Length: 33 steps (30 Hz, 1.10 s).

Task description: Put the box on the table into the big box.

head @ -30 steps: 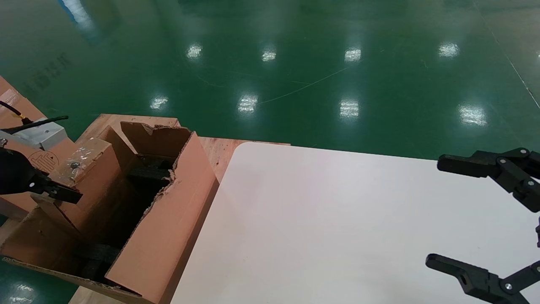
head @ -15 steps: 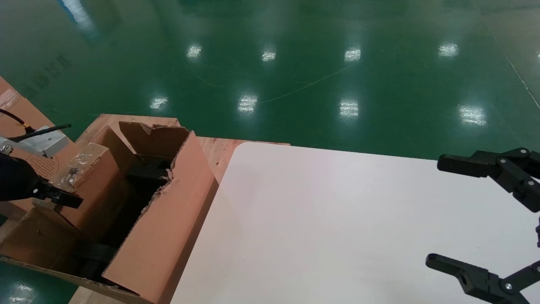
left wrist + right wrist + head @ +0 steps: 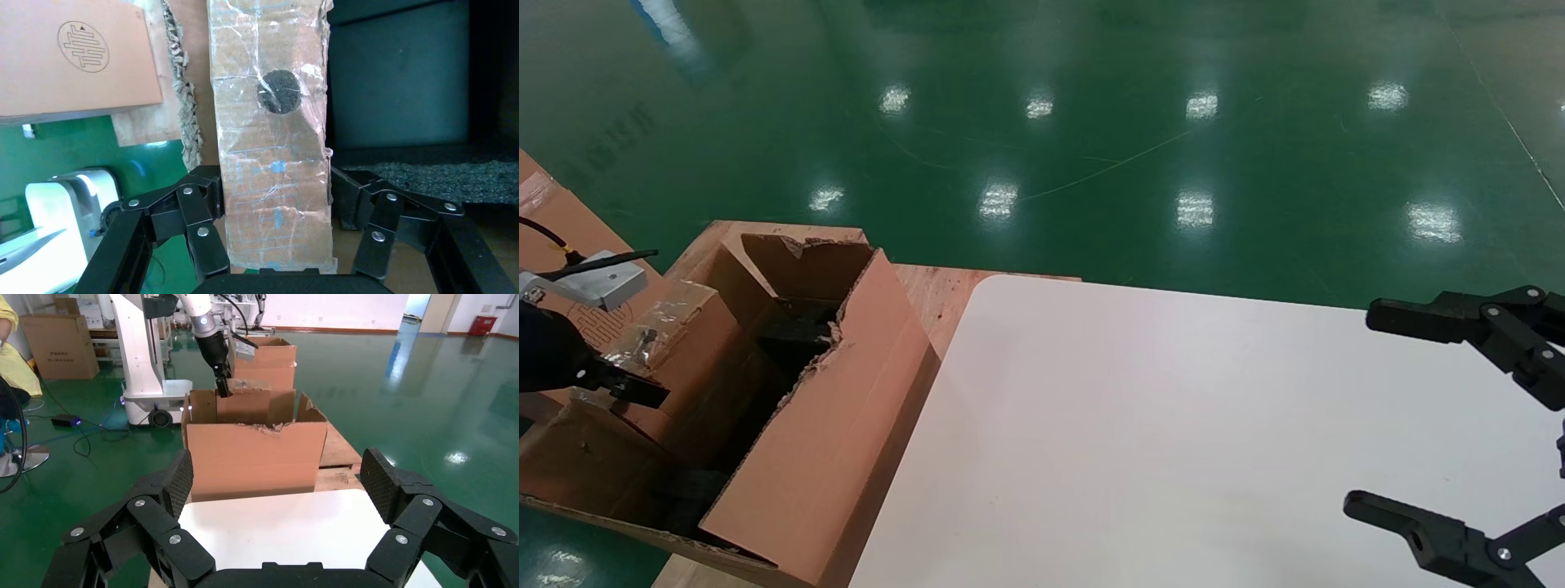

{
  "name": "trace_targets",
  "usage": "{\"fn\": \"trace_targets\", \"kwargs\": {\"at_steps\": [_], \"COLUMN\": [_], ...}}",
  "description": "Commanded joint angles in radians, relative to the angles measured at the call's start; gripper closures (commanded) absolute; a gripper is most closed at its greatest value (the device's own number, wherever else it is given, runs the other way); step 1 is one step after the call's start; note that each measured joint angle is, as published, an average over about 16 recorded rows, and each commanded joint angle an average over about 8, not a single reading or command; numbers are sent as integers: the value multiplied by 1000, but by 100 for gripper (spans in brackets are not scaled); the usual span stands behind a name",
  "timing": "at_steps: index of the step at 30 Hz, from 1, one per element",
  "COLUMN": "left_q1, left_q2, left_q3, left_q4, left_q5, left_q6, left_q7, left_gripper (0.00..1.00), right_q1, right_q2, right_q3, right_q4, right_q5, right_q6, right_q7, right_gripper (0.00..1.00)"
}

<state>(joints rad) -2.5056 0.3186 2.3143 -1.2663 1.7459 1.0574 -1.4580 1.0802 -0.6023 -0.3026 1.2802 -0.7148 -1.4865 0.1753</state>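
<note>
Over the last second the left claw (image 3: 641, 384) and the box (image 3: 674, 343) it carries drift a bit further left and lower at the big box (image 3: 789, 425), and the big box itself shifts slightly, its near wall swinging left. My read: the box is bearing on the carton's inner wall or its contents as it goes down, so insertion is under way but not done.

Status now:
- The box is off the counter (image 3: 1173, 441), tilted, lower end inside the big box's opening, taped top end above the torn rim.
- Left claw is clamped on the box: wrist view shows both fingers (image 3: 202, 239) pressed against its long sides, near the end closest to the camera. Black foam blocks sit deeper in the carton beyond it.
- Left arm comes in from the far left over the carton's left wall, wrist pointing down into the opening.
- Right claw (image 3: 1418, 408) is parked over the right edge of the counter, spread wide, holding nothing.

Likely next: release almost at once, letting the box drop in. Risk: the carton getting dragged along again.
</note>
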Motion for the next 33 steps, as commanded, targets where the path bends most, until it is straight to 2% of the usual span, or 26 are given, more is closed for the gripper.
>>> {"fn": "trace_targets", "kwargs": {"at_steps": [1,3,4,33], "left_q1": [2,3,3,-2], "left_q2": [4,5,5,0], "left_q3": [3,3,3,-2], "left_q4": [1,2,2,-1], "left_q5": [7,10,11,-1], "left_q6": [0,0,0,1], "left_q7": [-1,-1,-1,1], "left_gripper": [16,3,0,0], "right_q1": [0,0,0,0], "right_q2": [0,0,0,0], "right_q3": [0,0,0,0], "right_q4": [0,0,0,0], "right_q5": [0,0,0,0], "right_q6": [0,0,0,0], "right_q7": [0,0,0,0], "right_gripper": [0,0,0,0]}}
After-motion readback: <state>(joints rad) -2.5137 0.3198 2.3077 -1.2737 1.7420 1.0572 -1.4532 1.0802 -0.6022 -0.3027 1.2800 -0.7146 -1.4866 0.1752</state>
